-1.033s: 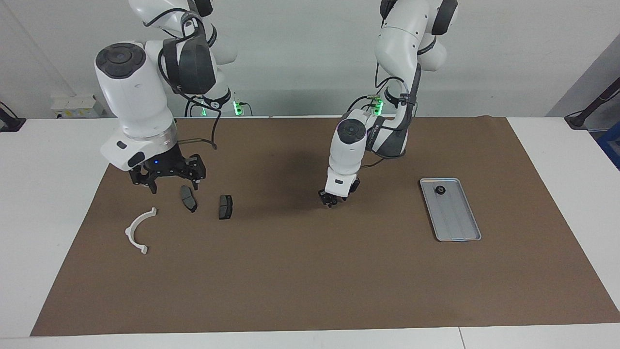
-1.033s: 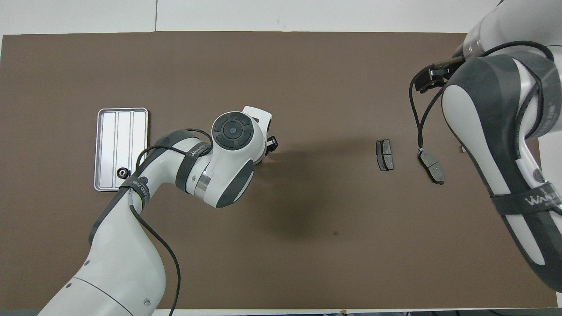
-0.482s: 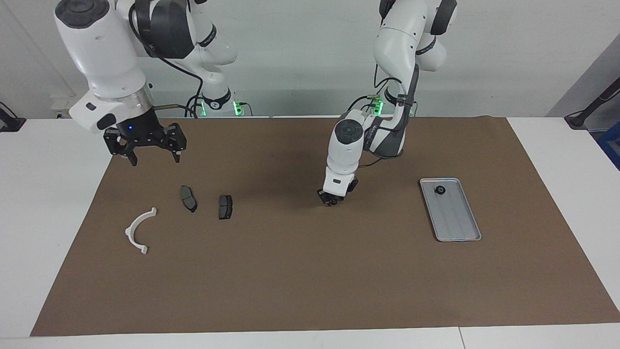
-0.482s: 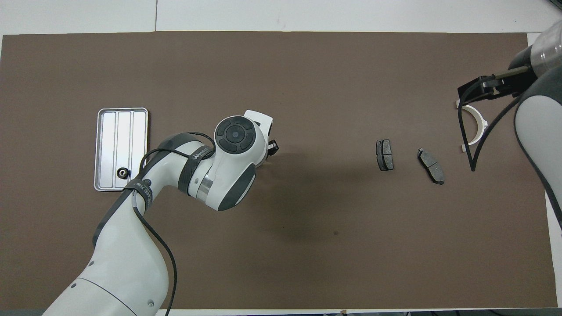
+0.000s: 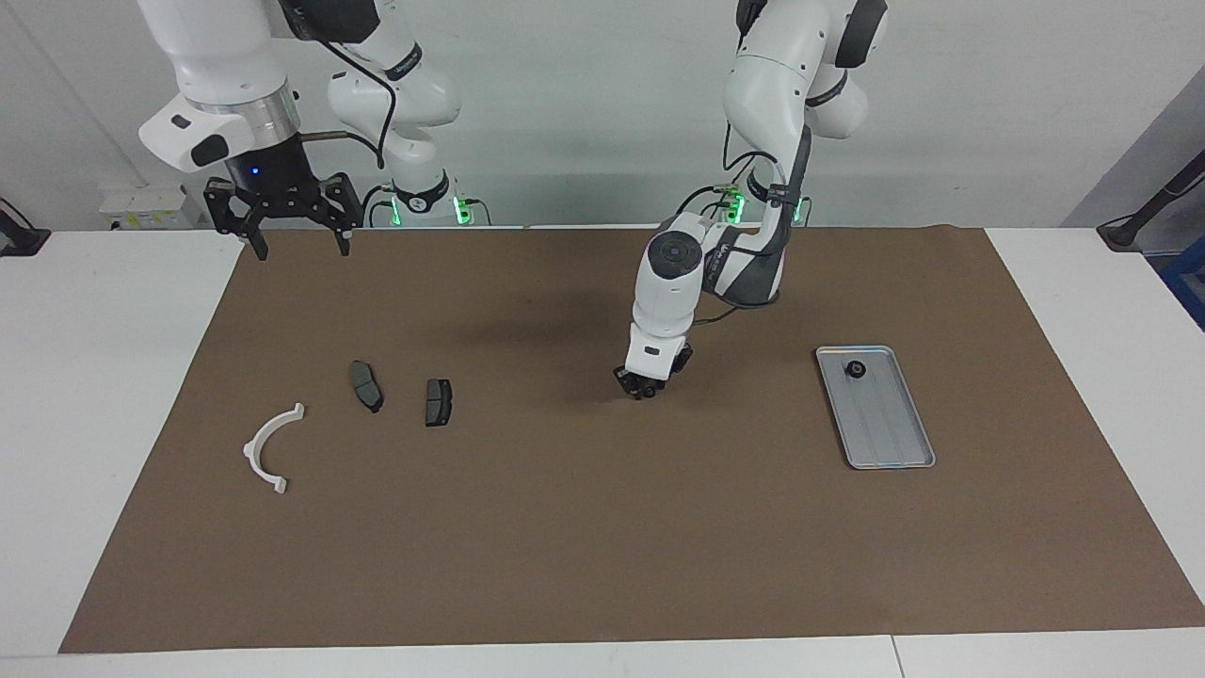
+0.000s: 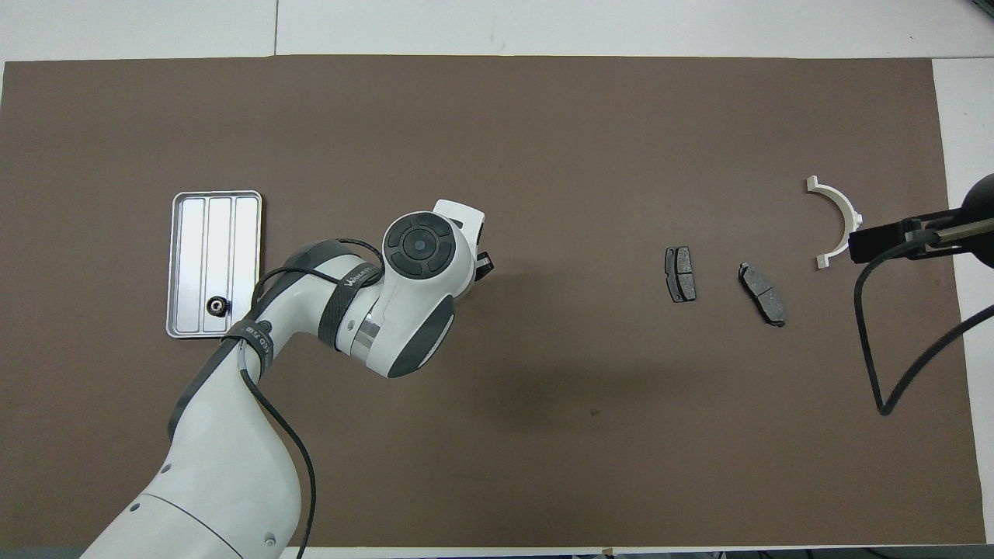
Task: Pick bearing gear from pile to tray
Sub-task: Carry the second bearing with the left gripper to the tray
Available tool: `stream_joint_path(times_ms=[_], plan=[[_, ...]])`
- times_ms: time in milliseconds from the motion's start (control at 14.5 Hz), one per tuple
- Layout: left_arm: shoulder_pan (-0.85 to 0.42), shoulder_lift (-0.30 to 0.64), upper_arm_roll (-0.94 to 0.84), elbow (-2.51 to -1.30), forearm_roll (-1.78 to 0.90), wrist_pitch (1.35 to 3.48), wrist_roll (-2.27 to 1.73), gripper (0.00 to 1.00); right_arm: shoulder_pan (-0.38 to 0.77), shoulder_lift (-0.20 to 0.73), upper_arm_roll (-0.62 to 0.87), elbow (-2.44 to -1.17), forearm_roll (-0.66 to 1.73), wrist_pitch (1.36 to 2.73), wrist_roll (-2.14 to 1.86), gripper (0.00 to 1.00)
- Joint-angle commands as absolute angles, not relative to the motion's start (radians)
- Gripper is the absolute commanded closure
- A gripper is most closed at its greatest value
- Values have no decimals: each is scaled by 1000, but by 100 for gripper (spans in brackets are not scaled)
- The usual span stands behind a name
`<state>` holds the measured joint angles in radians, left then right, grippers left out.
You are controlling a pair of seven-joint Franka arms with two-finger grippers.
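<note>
Resting inside the tray (image 5: 890, 443), one small black gear (image 5: 855, 369) at its robot-side end, left gripper (image 5: 642, 389) low over the mat (image 5: 602, 527) beside the tray, finger state unclear, right gripper (image 5: 294, 247) spread wide, raised, brake pads (image 5: 365, 385) and white half-ring (image 5: 270, 447) toward the right arm's end.

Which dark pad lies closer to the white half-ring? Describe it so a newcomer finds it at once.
Start at the brown mat's right-arm end, where the white half-ring lies. Two dark grey brake pads sit beside it toward the tray's end; take the brake pad next to the ring. It lies slanted, while its neighbour lies nearly straight.
</note>
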<state>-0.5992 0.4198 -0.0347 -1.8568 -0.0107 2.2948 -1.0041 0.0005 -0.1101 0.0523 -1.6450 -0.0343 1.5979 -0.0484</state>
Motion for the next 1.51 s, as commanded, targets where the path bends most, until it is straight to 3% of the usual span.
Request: stream_joint_path(times_ms=[0,275,413,826,1033,1446], plan=[[-609,397,-18,-1882,3,2286,-1031,98,15,-117,2,-1684,32,1621,-69,0],[-528,346,-2,-1805,20,2119,-962,99,5,-109,-2,-1684,32,1617,-75,0],[-410,287,-2,-1850,20,2111,-812,98,8,-106,-2,-1683,31,1621,-69,0],[-88,291,-2,-1871,18,2181,-280,98,3,-107,-2,-1683,25,1614,-71,0],[-17,295,-2,-1942,18,2278,-184,98,3,-107,-2,-1681,18,1612,-67,0],[-14,311,-2,-1989,5,2378,-189,96,5,-107,0,-1681,17,1615,-8,0]])
